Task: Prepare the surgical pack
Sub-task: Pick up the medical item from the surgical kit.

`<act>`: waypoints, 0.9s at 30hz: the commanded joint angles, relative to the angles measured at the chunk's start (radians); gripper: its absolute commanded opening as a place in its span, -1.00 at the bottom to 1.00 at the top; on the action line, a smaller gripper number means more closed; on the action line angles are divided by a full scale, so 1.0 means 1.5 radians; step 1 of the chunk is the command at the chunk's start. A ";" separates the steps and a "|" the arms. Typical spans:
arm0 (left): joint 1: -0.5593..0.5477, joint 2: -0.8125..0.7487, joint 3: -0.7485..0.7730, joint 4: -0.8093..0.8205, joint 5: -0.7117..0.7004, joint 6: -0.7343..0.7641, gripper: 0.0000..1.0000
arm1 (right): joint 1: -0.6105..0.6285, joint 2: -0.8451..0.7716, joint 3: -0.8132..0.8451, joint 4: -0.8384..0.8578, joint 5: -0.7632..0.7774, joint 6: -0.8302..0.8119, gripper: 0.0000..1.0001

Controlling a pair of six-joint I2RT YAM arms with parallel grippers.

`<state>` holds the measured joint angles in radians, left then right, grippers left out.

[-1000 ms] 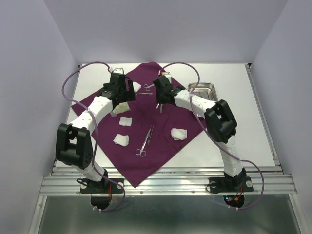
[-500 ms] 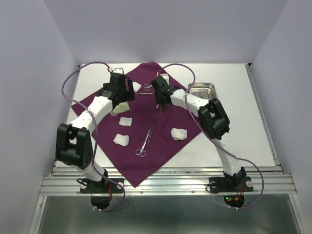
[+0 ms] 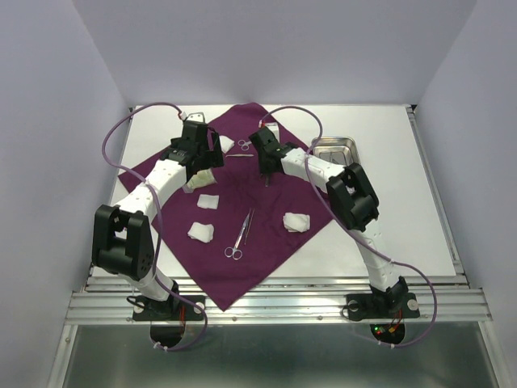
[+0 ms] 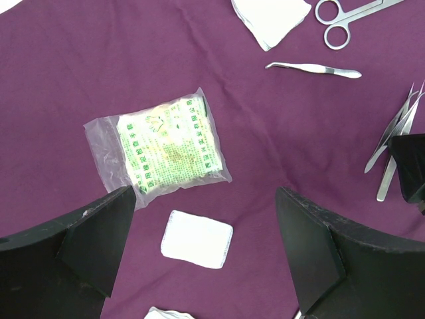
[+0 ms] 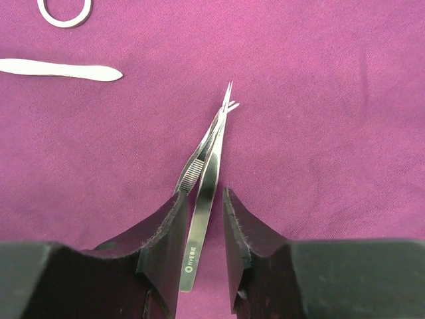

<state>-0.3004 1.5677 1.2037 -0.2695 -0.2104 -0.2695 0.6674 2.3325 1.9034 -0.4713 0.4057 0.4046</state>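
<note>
Right wrist view shows the right gripper [image 5: 204, 197] low over the purple cloth [image 5: 319, 133], jaws slightly open around the rear of the tweezers [image 5: 211, 153], whose closed tips point away from the camera. Another pair [image 5: 60, 70] lies beyond to the left, below one scissors [image 5: 64, 13] ring.

Left wrist view has the left gripper [image 4: 204, 219] above the cloth with its jaws wide and holding nothing. Under it lie a clear packet [image 4: 171, 146] with green print and, just beside that, a gauze pad [image 4: 196, 239].

From the top view, the cloth lies spread as a diamond on the table [image 3: 404, 210]. On the near half lie three gauze wads [image 3: 296, 221] and a long clamp [image 3: 241, 233]. The tray [image 3: 349, 142] sits at the cloth's right edge.
</note>
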 commanded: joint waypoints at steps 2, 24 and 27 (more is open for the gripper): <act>-0.002 -0.019 -0.011 0.017 -0.009 0.009 0.97 | 0.001 0.006 0.008 -0.003 0.006 0.017 -0.35; -0.002 -0.016 -0.014 0.020 -0.008 0.010 0.97 | 0.001 -0.006 -0.029 0.014 0.013 0.022 -0.81; -0.002 -0.014 -0.014 0.021 -0.006 0.010 0.97 | 0.001 -0.033 -0.043 0.014 0.031 0.018 -0.92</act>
<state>-0.3004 1.5677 1.2015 -0.2657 -0.2104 -0.2665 0.6674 2.3302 1.8702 -0.4530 0.4133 0.4305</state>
